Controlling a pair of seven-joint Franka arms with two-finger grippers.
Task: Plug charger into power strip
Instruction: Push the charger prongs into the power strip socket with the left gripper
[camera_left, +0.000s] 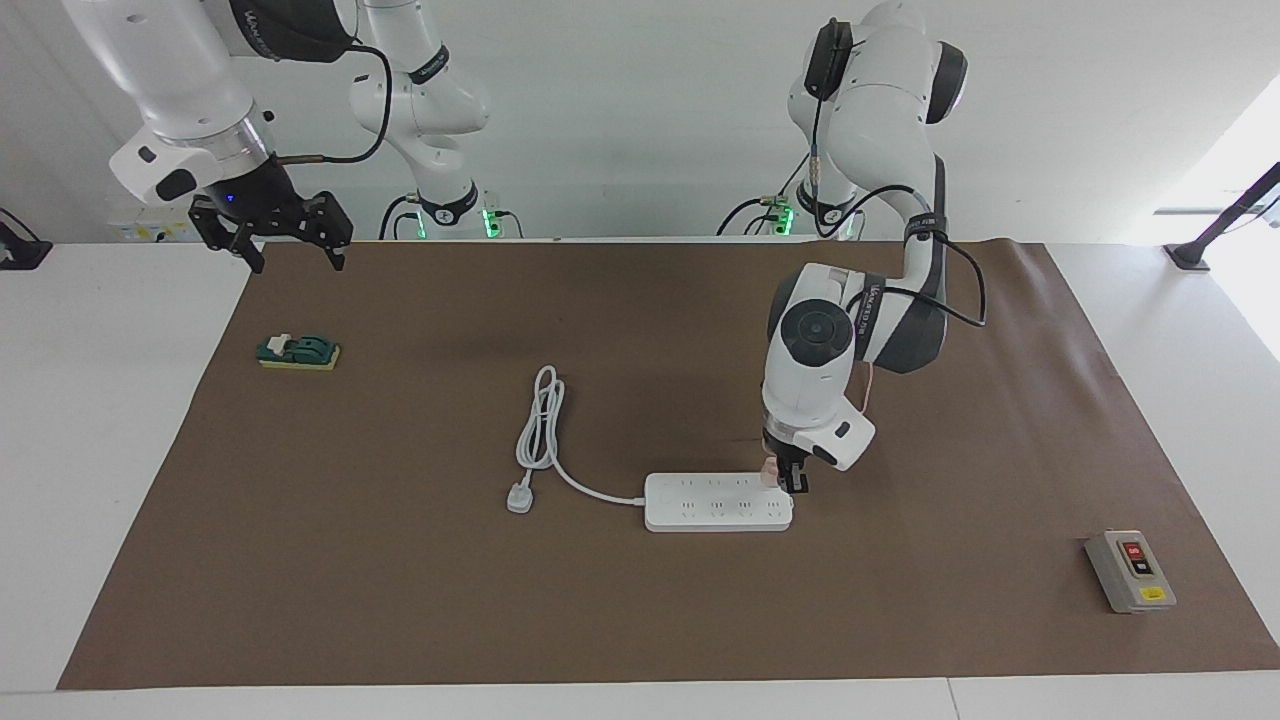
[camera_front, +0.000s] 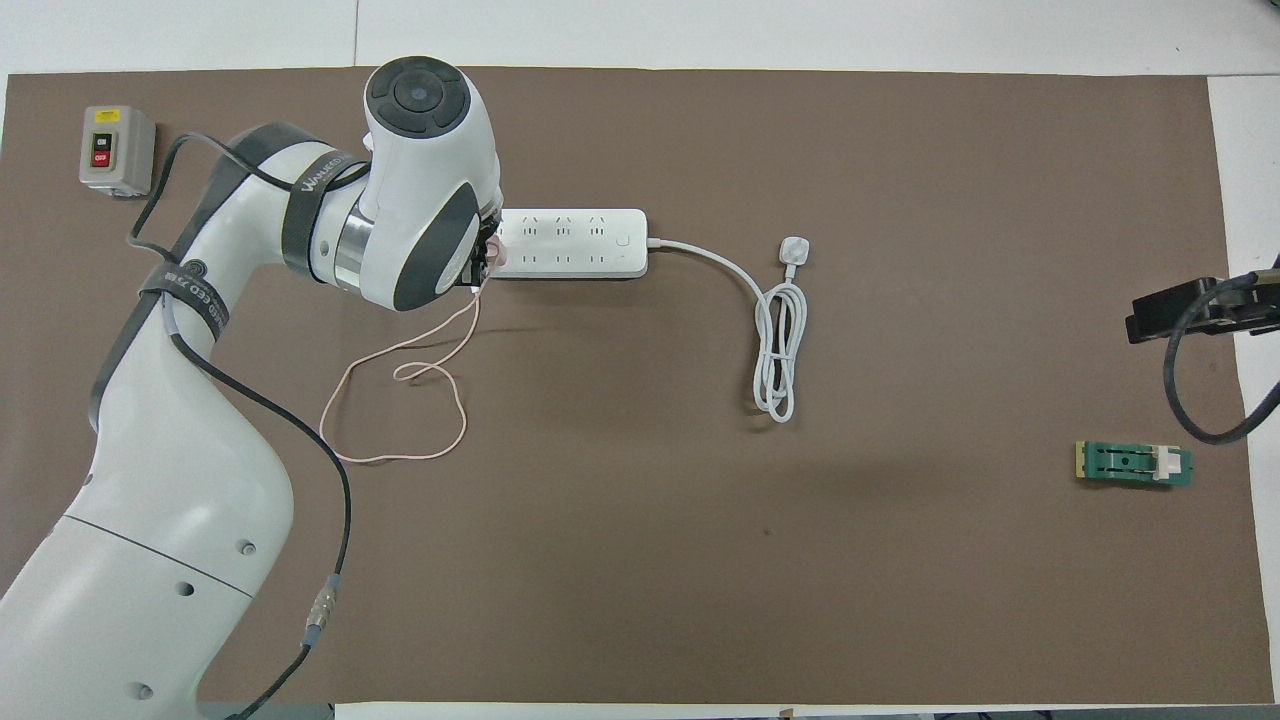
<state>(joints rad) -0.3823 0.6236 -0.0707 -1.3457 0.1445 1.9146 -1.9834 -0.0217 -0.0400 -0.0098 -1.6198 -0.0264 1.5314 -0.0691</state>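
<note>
Closed on the charger (camera_left: 770, 468), the jaws of the left gripper (camera_left: 789, 478) hold it straight over the power strip (camera_left: 718, 502) at its end toward the left arm's side, while the right gripper (camera_left: 290, 245) waits open, well apart.

Pale pink charger (camera_left: 769, 468) sits on the flat white power strip (camera_left: 715, 503) at its left-arm end, thin pink cable looping nearer the robots.
</note>
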